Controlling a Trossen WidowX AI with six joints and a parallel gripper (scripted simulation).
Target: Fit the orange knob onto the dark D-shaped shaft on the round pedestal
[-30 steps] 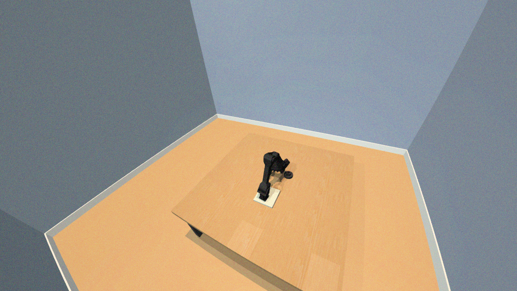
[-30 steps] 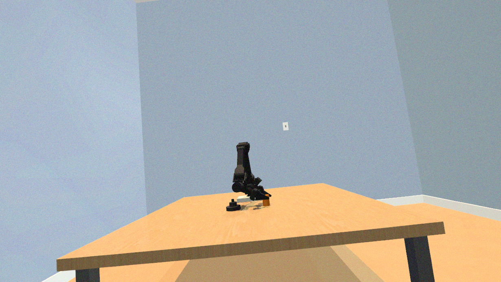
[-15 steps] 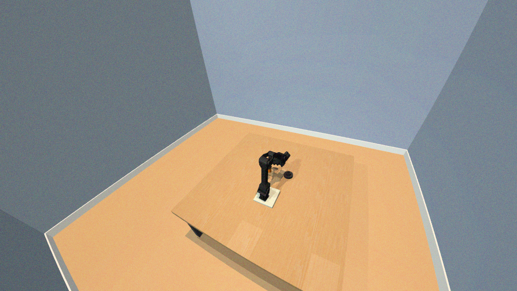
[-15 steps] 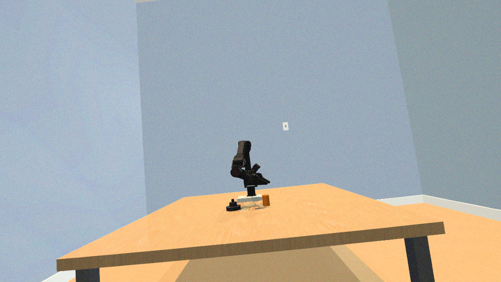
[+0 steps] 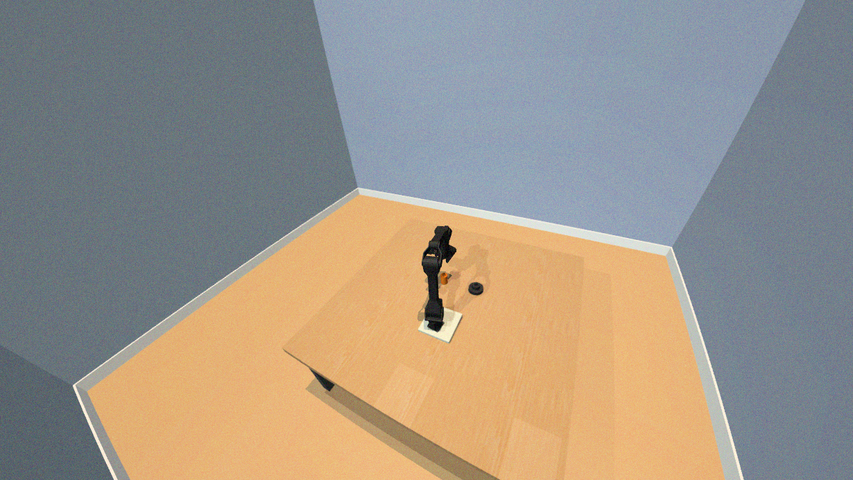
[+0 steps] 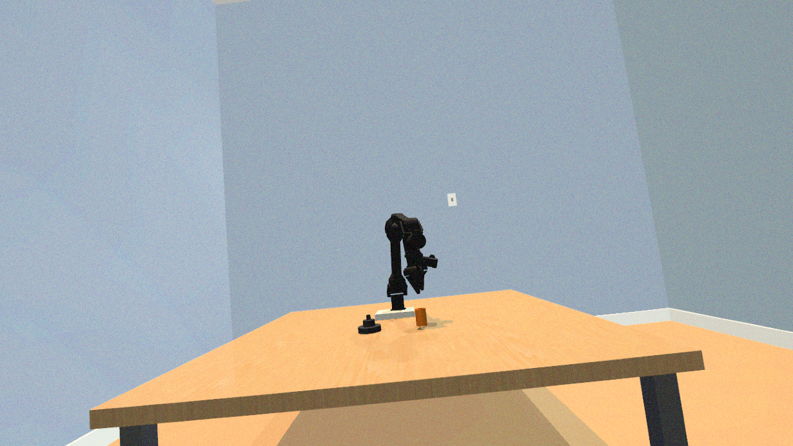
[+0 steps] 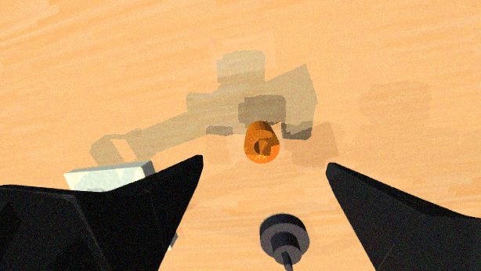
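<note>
The orange knob stands upright on the table, its hole facing up. The wrist view looks down on it, a little above the line between the fingertips. My gripper is open and empty, pointing down, well above the knob. The dark round pedestal stands apart from the knob, with its thin shaft bare and upright. The shaft's flat side cannot be made out.
The arm's pale base plate lies close to the knob and pedestal. The wooden table carries them all, and the arm's shadow falls around the knob. In the top view the pedestal is right of the knob.
</note>
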